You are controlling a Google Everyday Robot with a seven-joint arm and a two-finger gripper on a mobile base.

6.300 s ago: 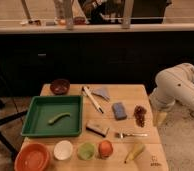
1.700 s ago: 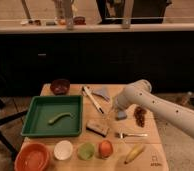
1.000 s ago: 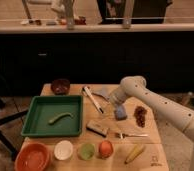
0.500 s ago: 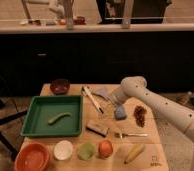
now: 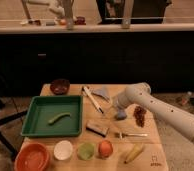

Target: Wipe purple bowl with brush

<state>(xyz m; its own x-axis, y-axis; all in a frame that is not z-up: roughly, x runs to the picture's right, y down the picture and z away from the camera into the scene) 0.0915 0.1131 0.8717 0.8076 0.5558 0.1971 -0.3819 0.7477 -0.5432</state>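
Note:
The purple bowl (image 5: 60,86) sits at the table's far left corner, behind the green tray. The brush (image 5: 93,100), with a white handle and a darker tip, lies diagonally on the table between the tray and a blue-grey cloth (image 5: 103,92). My gripper (image 5: 112,104) hangs at the end of the white arm that reaches in from the right. It is low over the table just right of the brush's near end, open and holding nothing. It is well to the right of the purple bowl.
A green tray (image 5: 35,131) holds a green vegetable. Along the front stand an orange bowl (image 5: 32,157), a white bowl (image 5: 63,150), a green item, an orange fruit (image 5: 105,148) and a banana (image 5: 134,152). A fork (image 5: 130,134), a dark bar, a blue sponge and dried fruit lie nearby.
The arm swung in from the right and over the last second has settled slightly lower beside the brush. The objects on the table have not moved.

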